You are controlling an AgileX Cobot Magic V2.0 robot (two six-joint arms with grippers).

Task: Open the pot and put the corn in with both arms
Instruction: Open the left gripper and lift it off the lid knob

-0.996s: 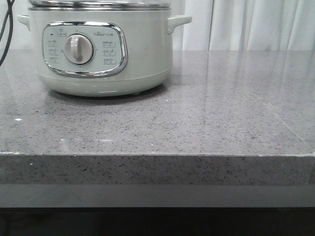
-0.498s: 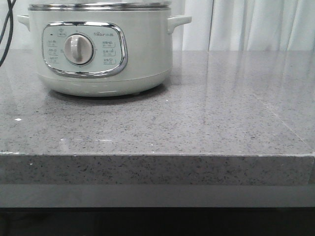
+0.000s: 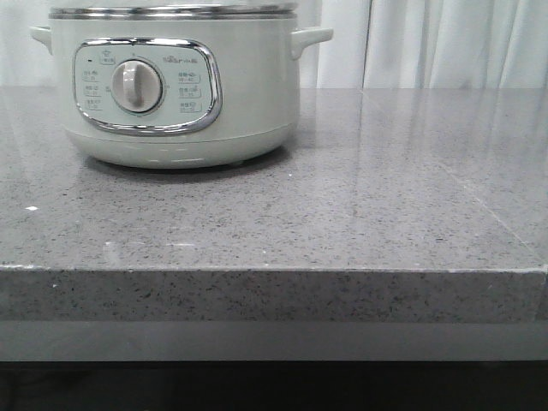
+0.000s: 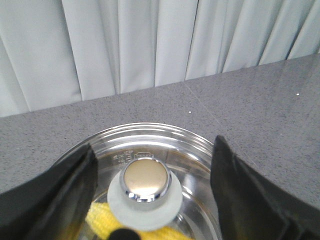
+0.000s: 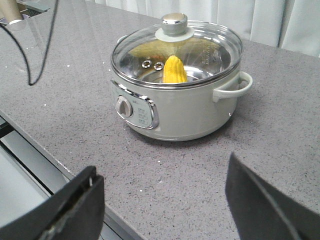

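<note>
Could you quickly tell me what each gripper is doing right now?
Left gripper: open, over the chrome lid knob, holding nothing.
Right gripper: open, empty.

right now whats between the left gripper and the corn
The glass lid with its chrome knob. In the left wrist view the open left gripper straddles the knob, and the corn lies under the glass inside the pot.

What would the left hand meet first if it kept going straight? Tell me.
Most likely the lid knob, which sits centred between the open left hand's fingers, above the corn under the glass lid. Depth is unclear.
</note>
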